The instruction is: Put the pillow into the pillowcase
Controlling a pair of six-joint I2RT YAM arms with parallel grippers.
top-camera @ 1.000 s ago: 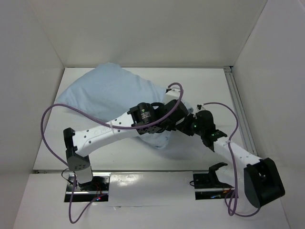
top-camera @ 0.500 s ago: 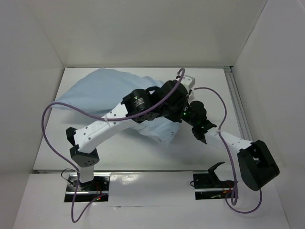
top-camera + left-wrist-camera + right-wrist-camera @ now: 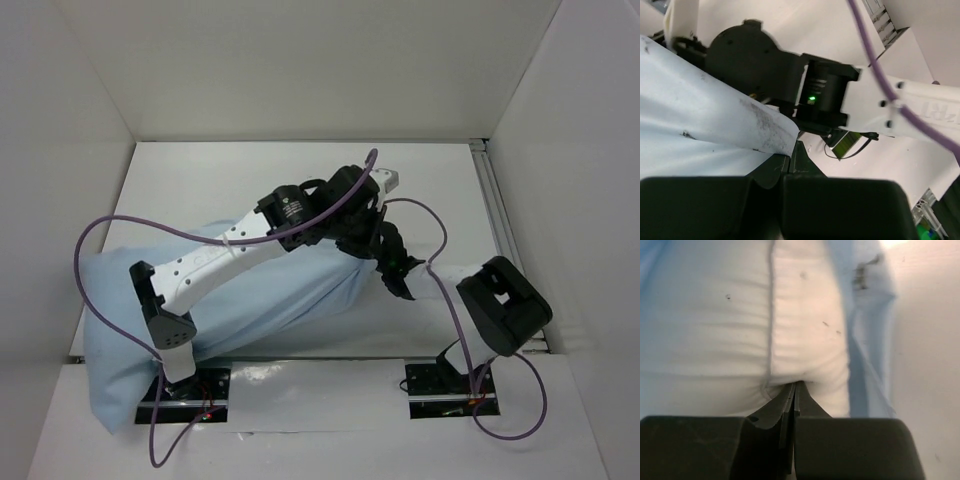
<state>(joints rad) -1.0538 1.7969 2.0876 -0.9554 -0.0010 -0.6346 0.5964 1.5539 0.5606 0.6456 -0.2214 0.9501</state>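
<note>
The light blue pillowcase [image 3: 270, 300] lies stretched from the middle of the table to the near left, where its end hangs over the front edge. My left gripper [image 3: 790, 150] is shut on a smudged edge of the pillowcase [image 3: 700, 115]; in the top view it sits at the case's right end [image 3: 365, 230]. My right gripper [image 3: 794, 386] is shut on a pinch of the white pillow [image 3: 715, 315], with the pillowcase [image 3: 867, 350] bunched along the pillow's right side. In the top view the right gripper [image 3: 388, 262] is close beside the left one, and the pillow is hidden there.
White walls enclose the table at the back, left and right. A metal rail [image 3: 497, 220] runs along the right edge. Purple cables [image 3: 85, 270] loop off both arms. The right arm's elbow [image 3: 503, 305] is folded near the front right.
The blue bundle has swung from the back left to the near left and now hangs over the front edge. The right gripper shifted slightly towards the back, and the right arm folded in closer.
</note>
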